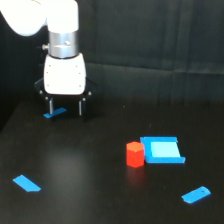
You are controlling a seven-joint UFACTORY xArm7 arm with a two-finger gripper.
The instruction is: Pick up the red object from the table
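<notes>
The red object [135, 153] stands upright, long axis vertical, well apart from the empty end effector [65, 107], fingers spread.

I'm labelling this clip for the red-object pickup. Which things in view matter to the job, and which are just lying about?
Job: red block; table; end effector, open.

Lying about: blue tray touching the block; blue pieces at the near left, near right, and under the end effector.

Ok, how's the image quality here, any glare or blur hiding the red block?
Exterior view: soft overall, edges slightly blurred; the red object stands out sharply in colour against the dark table, no glare on it; a faint sheen lies below the end effector; the white arm looks overexposed.
</notes>
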